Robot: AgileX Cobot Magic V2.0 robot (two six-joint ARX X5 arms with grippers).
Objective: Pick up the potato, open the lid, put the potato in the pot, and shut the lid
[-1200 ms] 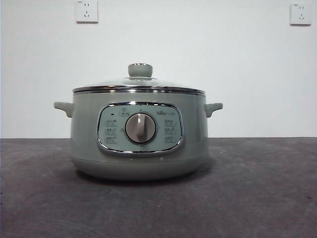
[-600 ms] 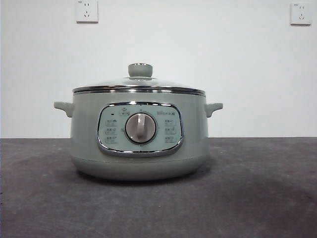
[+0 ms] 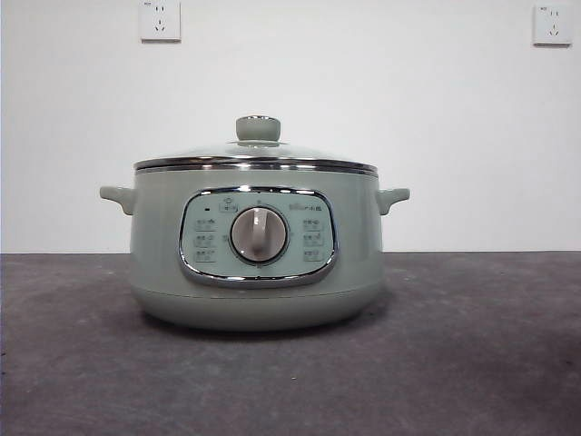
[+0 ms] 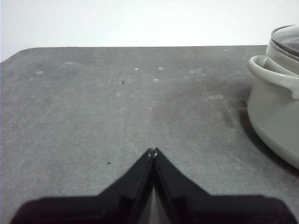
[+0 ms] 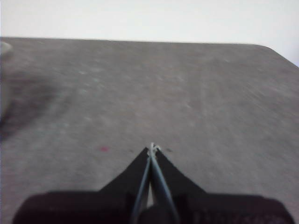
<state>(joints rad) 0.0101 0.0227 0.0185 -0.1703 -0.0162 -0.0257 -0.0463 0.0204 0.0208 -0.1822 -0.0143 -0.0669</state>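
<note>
My left gripper (image 4: 153, 151) and right gripper (image 5: 152, 148) are both pressed together, empty, over bare table (image 3: 472, 363); lid (image 3: 256, 153) sits on pot (image 3: 254, 282).

Front view: set low at tabletop (image 3: 472, 363) height, looking level and close at the pot (image 3: 256, 254) against the wall. Left wrist view: above and behind the left gripper (image 4: 153, 151), looking down past closed jaws across the tabletop, pot off to one side of them. Right wrist view: likewise behind the right gripper (image 5: 152, 149), blurred. Shared: pot and tabletop.
</note>
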